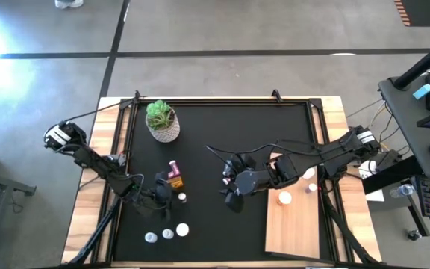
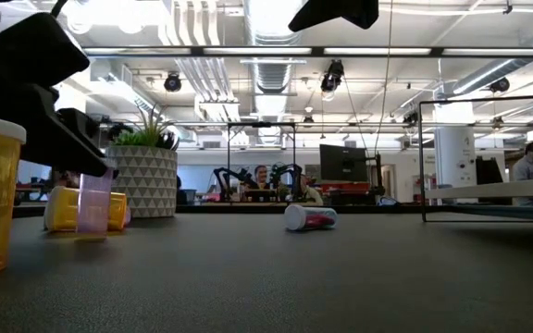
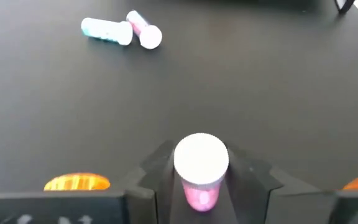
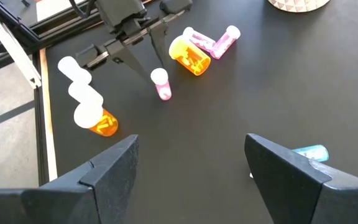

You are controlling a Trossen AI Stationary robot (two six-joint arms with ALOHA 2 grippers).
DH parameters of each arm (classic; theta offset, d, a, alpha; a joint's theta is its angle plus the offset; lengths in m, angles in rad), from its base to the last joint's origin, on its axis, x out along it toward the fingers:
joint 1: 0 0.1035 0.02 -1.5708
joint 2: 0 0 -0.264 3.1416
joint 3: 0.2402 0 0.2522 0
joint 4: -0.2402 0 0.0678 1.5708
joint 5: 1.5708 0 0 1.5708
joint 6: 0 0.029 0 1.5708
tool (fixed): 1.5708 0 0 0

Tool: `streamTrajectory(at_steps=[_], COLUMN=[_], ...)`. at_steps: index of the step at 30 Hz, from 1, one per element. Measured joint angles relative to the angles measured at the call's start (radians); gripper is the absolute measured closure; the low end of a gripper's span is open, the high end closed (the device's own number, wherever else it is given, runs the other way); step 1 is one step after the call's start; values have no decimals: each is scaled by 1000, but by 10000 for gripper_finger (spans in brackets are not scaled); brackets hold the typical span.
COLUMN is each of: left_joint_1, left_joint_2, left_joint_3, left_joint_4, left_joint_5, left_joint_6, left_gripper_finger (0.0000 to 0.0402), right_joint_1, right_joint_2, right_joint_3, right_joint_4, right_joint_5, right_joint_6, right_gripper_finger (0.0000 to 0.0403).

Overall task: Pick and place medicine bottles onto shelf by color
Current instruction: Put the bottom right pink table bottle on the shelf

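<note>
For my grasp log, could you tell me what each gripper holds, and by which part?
The left gripper clasps an upright pink medicine bottle by its body, just below the white cap. The right gripper is open and holds nothing.

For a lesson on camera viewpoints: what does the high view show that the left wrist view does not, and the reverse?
Only the high view shows the potted plant, the wooden shelf with bottles on it, and the right gripper. Only the left wrist view shows the left gripper shut on an upright pink bottle, and a teal bottle lying down. Both show the black mat.
</note>
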Motion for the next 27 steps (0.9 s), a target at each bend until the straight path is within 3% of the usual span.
streamTrajectory(at_steps=[7, 13, 19, 27], left_joint_1=[87, 179, 234, 280], left_joint_2=[39, 151, 271, 400], left_joint_3=[88, 183, 294, 393], left_joint_4=[7, 16, 134, 130], left_joint_5=[85, 145, 191, 258], left_joint_6=[168, 188, 310, 314], left_gripper_finger=[290, 289, 289, 289], right_joint_1=[0, 0, 0, 0], right_joint_2=[0, 0, 0, 0], right_joint_3=[0, 0, 0, 0], right_joint_4=[-37, -68, -84, -133], right_joint_5=[-8, -10, -10, -10], right_joint_6=[-1, -1, -6, -9], right_gripper_finger=[122, 122, 122, 122])
